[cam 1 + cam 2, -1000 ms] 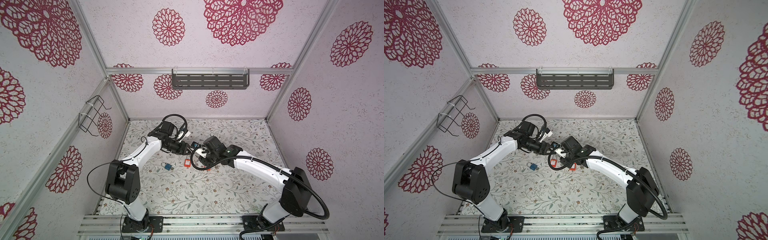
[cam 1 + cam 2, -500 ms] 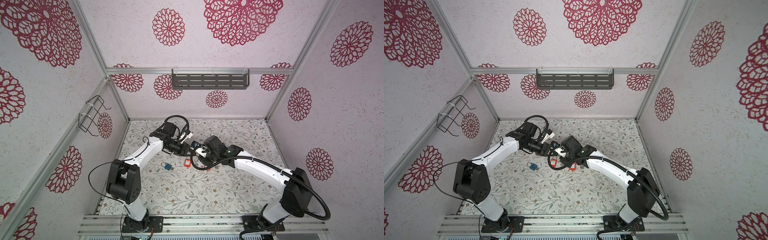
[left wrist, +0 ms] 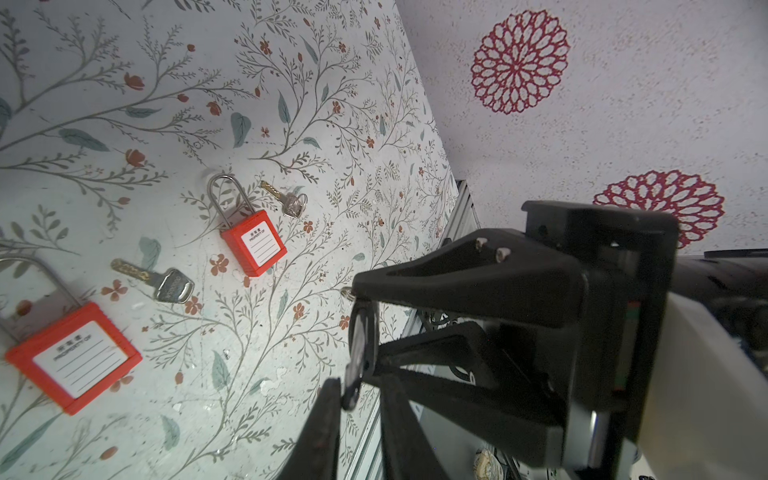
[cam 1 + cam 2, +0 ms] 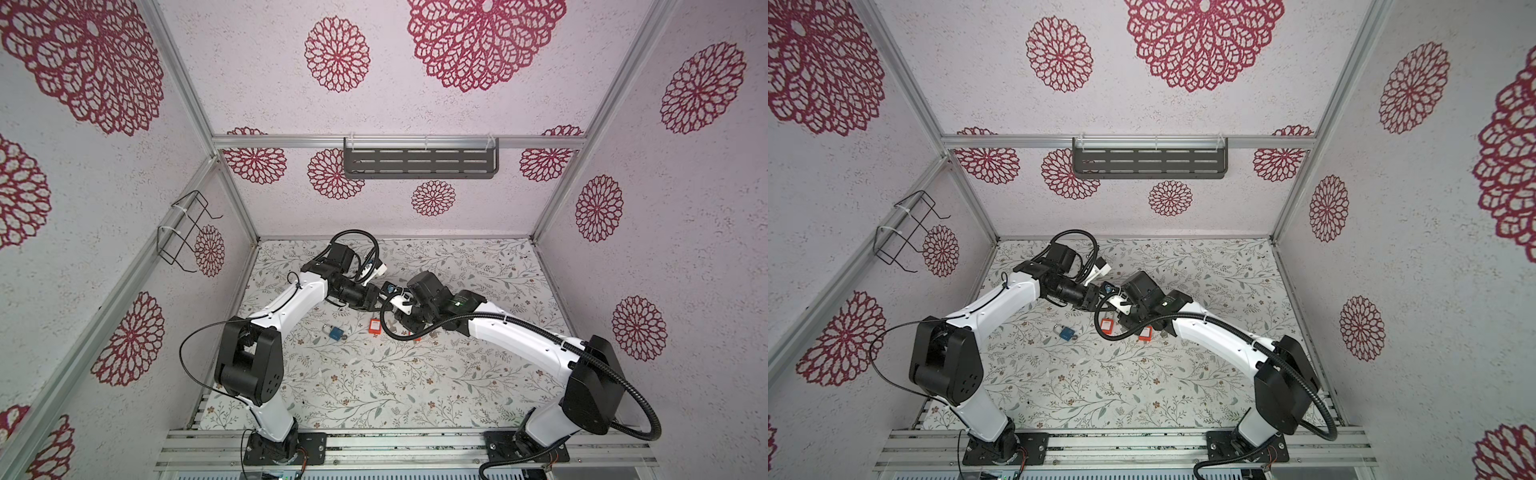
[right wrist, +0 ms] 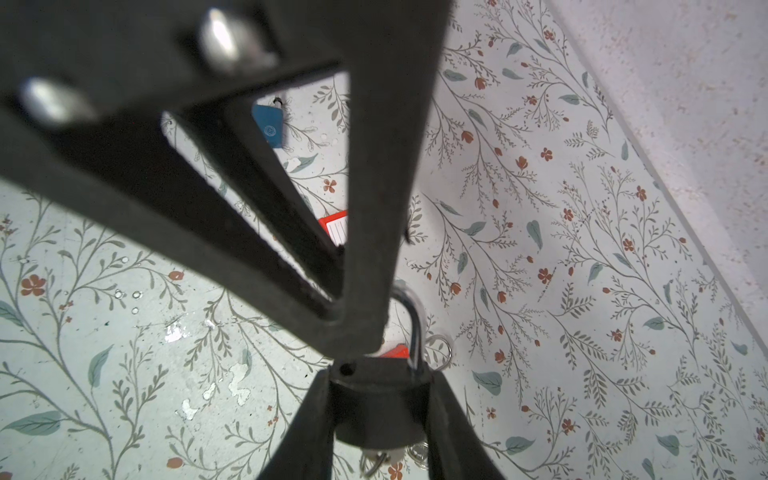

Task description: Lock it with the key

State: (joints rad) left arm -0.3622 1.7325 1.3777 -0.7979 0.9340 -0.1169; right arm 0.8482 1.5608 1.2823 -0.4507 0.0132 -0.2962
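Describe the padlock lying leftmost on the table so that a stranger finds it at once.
On the floral table, find the white forearm of the left arm. Just in front of it, left of the red padlocks in both top views, lies a padlock. Unlike them, it is blue and has no white label.

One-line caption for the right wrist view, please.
Right gripper clamps a dark padlock, one shackle hole empty, above the floral table.

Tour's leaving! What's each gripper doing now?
Left gripper: cannot tell; a dark flat piece sits between its jaws.
Right gripper: closed, holding a dark padlock.
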